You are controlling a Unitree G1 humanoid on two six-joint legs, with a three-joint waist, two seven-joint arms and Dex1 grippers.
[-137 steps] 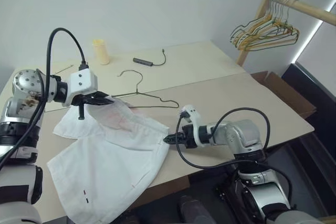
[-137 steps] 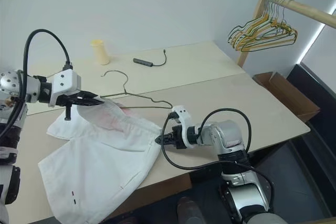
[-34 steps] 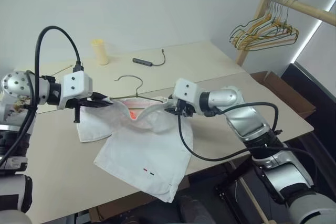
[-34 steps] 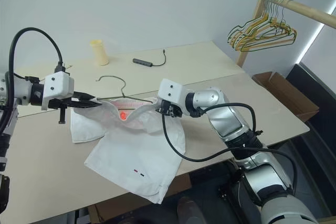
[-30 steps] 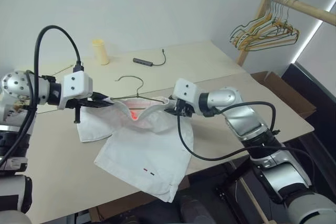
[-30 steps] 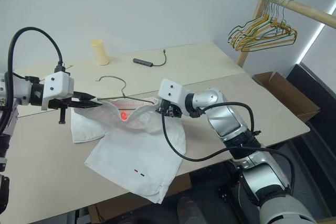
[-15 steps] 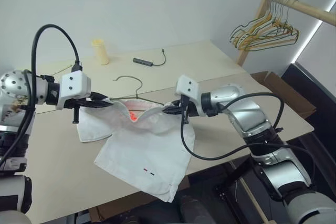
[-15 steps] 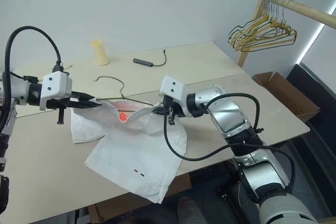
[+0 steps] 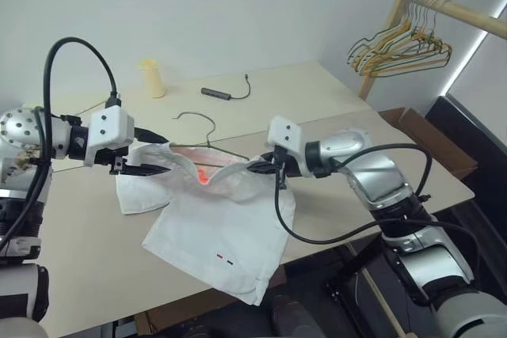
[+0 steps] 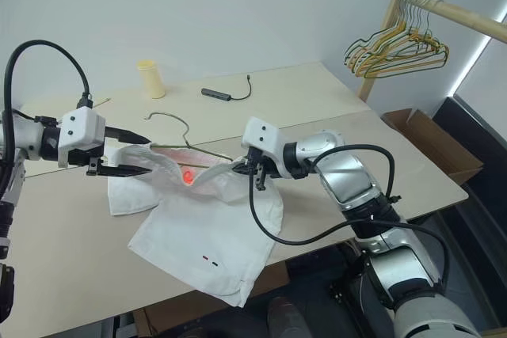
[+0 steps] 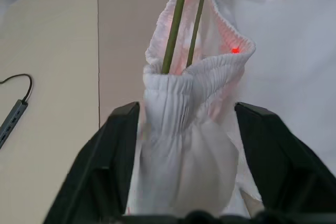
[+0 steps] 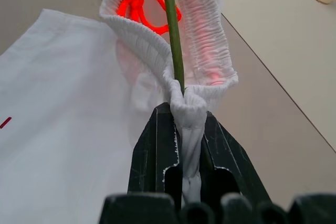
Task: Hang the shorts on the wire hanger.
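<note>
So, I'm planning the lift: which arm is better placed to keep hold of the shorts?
Right. The right gripper is shut on the shorts' waistband beside the wire hanger, while the left gripper stands open around its end of the waistband.

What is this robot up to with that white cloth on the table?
It is fitting white shorts onto a thin wire hanger on the table. The hanger's bar runs through the gathered waistband. The right pincer is shut on one end of the waistband, holding it up. The left pincer stands open around the other end, its fingers apart on either side of the cloth. One leg of the shorts reaches past the front edge of the table.
</note>
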